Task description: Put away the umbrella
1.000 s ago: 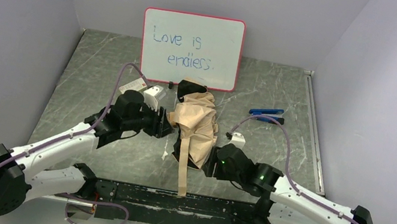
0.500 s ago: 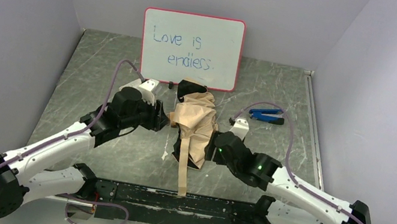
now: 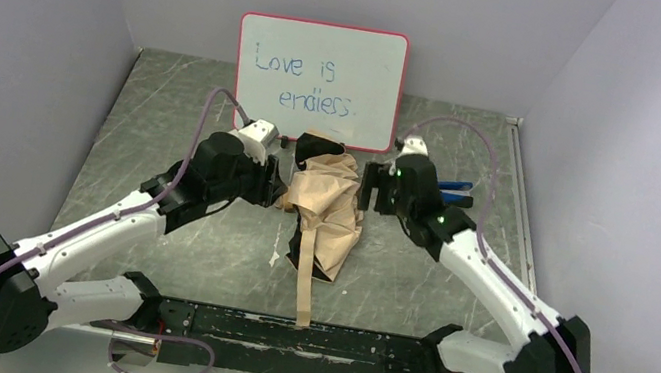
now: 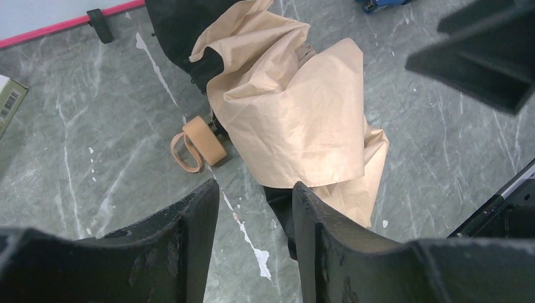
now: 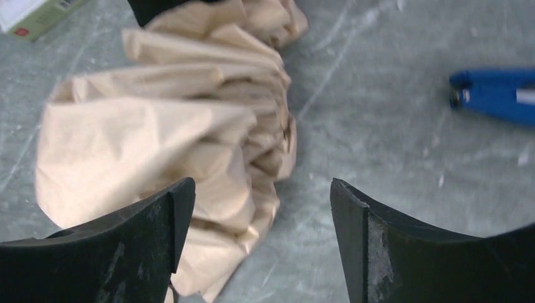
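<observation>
The left gripper (image 4: pixel 254 196) hovers with jaws partly apart, holding nothing; just right of it the umbrella (image 3: pixel 328 208), a crumpled tan bundle, lies on the table (image 3: pixel 165 118) before the whiteboard (image 3: pixel 317 80); the right gripper (image 5: pixel 262 189) hangs at its right edge, jaws wide, empty.

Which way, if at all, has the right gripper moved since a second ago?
Yes: the right gripper moved back toward the whiteboard, now beside the far end of the umbrella.
</observation>
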Robot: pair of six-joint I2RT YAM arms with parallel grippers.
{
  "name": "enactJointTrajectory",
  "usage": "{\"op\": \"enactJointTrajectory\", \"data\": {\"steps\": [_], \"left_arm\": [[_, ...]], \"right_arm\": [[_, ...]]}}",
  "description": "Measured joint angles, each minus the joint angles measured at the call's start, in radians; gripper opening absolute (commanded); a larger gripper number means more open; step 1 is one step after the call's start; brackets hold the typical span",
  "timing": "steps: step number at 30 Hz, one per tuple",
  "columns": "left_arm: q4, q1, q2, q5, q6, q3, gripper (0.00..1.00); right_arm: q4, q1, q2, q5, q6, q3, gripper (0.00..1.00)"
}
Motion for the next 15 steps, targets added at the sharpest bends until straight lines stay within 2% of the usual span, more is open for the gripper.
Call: {"op": "enactJointTrajectory", "data": {"steps": [8, 11, 15], "left_arm": [[-0.019, 0.0, -0.013, 0.002, 0.007, 0.0, 0.51], [-0.035, 0.0, -0.034, 0.004, 0.01, 0.0, 0.51], [-0.052, 0.0, -0.06, 0.008, 0.011, -0.001, 0.52]], "right_arm": [[0.076, -0.15, 0.254, -0.372, -0.268, 0.261, 0.83], [0.077, -0.164, 0.367, -0.482, -0.377, 0.38, 0.83], [0.044, -0.163, 0.47, -0.61, -0.534, 0.459, 0.79]]}}
